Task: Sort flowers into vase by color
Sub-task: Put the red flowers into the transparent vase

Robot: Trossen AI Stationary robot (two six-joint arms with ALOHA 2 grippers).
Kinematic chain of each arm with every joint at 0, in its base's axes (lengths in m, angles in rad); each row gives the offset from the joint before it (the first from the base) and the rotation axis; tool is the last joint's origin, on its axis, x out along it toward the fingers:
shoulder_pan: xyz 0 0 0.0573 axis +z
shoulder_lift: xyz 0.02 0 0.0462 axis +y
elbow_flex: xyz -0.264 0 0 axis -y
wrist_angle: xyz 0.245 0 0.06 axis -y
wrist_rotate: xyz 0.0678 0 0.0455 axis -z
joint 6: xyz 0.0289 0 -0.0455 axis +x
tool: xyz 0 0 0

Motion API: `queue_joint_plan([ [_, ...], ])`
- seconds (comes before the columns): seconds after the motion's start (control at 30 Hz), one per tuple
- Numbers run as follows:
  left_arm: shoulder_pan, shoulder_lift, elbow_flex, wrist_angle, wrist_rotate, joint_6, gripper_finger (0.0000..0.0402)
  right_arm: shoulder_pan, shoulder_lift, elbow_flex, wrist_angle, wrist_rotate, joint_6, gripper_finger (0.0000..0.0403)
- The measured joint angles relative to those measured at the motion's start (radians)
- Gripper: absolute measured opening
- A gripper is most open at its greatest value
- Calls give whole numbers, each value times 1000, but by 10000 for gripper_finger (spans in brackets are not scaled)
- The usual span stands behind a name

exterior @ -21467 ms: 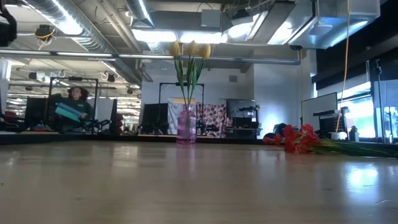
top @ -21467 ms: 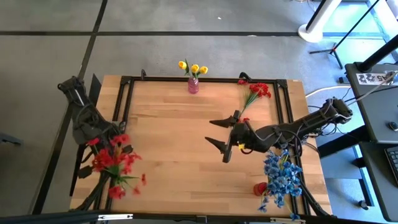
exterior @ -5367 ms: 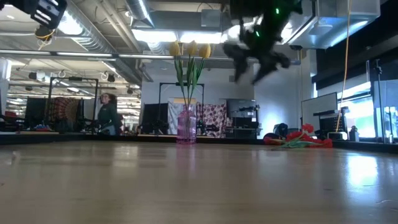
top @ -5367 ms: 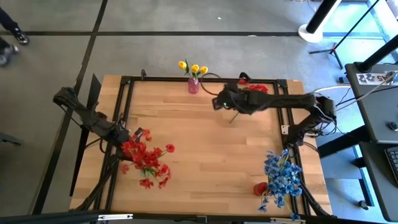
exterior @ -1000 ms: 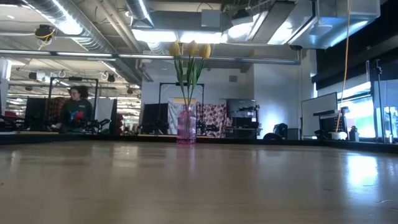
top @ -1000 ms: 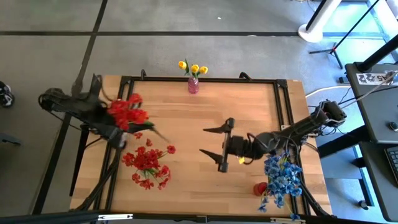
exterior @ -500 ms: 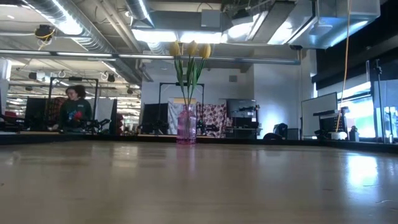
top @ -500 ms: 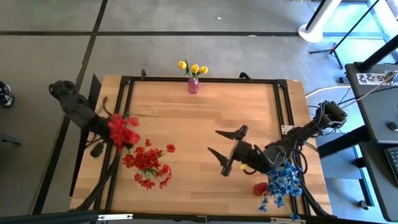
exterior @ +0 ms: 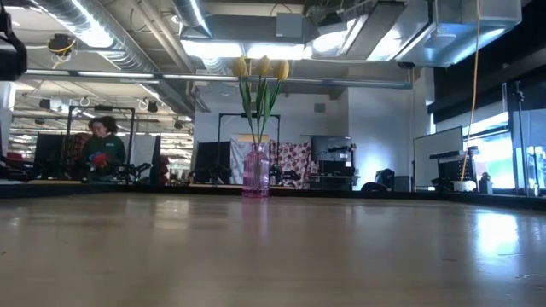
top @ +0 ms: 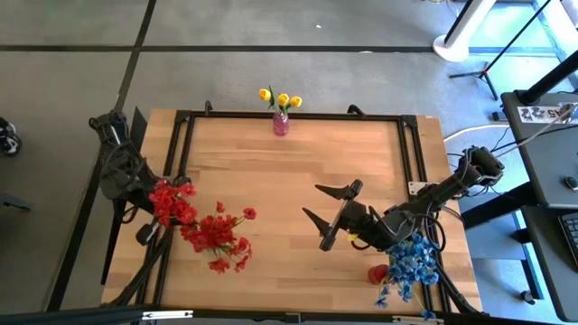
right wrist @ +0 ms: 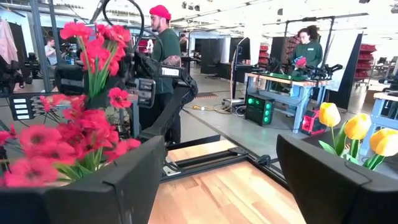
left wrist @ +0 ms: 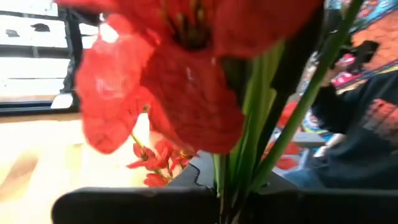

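High view, left side: the left gripper [top: 153, 200] is over the table's left edge, but its fingers are hidden under a bunch of red flowers [top: 172, 200]; more red blooms [top: 219, 236] stand upright beside it, well above the wood.
High view, right side: the right gripper [top: 327, 215] is over the middle-right of the table [top: 271, 181], its two fingers spread wide with nothing between them.
High view, other flowers: the blue flowers [top: 408, 264] lie at the table's near right corner, partly under the right arm; a small red object [top: 377, 273] beside them is too small to identify.
High view, far edge: the yellow flowers [top: 280, 98] stand in the pink vase [top: 281, 124] at the middle of the far edge.
Low view: it shows only the vase [exterior: 255, 170] with yellow flowers [exterior: 261, 68] and the room; no red or blue flowers appear, and a dark part at the upper left corner is cut off.
Left wrist view: a big red bloom [left wrist: 180, 74] fills the picture and green stems [left wrist: 249, 149] go down between the dark gripper parts, so the gripper is closed on this bunch.
Right wrist view: the fingers [right wrist: 99, 186] stand far apart; at the left are the red flowers [right wrist: 87, 93] held by the other arm, at the right the yellow flowers [right wrist: 354, 127] cut off at the edge, and beyond them people [right wrist: 165, 56] in the room.
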Motion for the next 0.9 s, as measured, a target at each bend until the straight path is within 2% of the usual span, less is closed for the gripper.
queue_joint_plan([
  [0.13,-24,15,-56,50,-89,2,7,0,0,0,-8,0,0,308],
  [0.3,-29,14,-92,64,-135,-27,7,0,0,0,-17,0,0,308],
  [0.43,-29,14,-92,67,-138,-20,7,0,0,0,-24,2,1,308],
  [0.6,-30,15,-69,111,-120,84,7,0,0,0,-24,2,1,308],
  [0.9,-58,20,-32,-13,-113,129,7,0,0,0,-24,37,3,308],
])
